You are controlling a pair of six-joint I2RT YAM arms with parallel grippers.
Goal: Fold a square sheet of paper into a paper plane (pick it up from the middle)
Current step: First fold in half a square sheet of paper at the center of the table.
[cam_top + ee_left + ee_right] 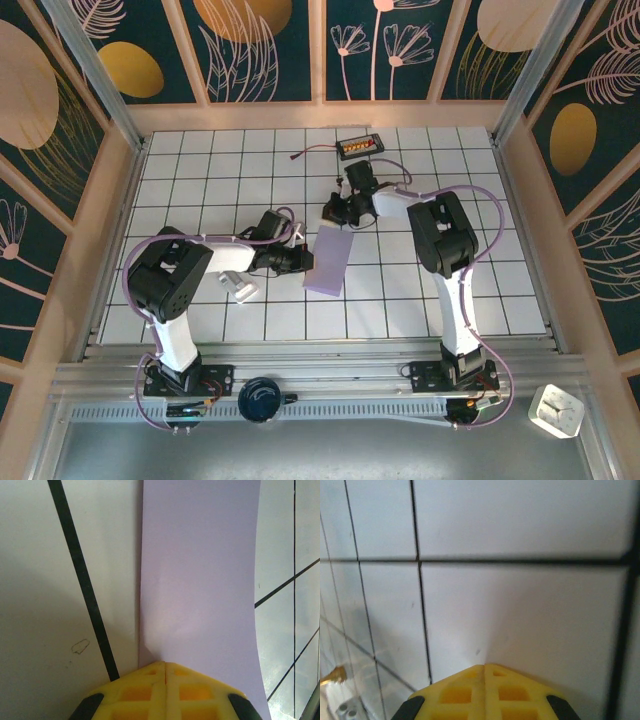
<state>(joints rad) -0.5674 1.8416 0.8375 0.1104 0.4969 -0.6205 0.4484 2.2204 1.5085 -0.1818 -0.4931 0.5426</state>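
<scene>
The sheet of paper (331, 264) is pale lavender and lies flat on the white tiled table as a narrow rectangle, about one tile wide and two long. A paper plane is out of view. My left gripper (308, 263) is shut, with its yellow fingertips (150, 672) touching the paper's (200, 570) left long edge. No paper shows between the fingers. My right gripper (333, 214) is shut just beyond the paper's far short end, and its yellow fingertips (497, 672) point at bare tiles.
A small silvery-white block (245, 289) lies left of the paper, under the left arm. A black box with orange parts (357, 146) and its cable sit at the back. Wooden walls close in the table (200, 190) on three sides.
</scene>
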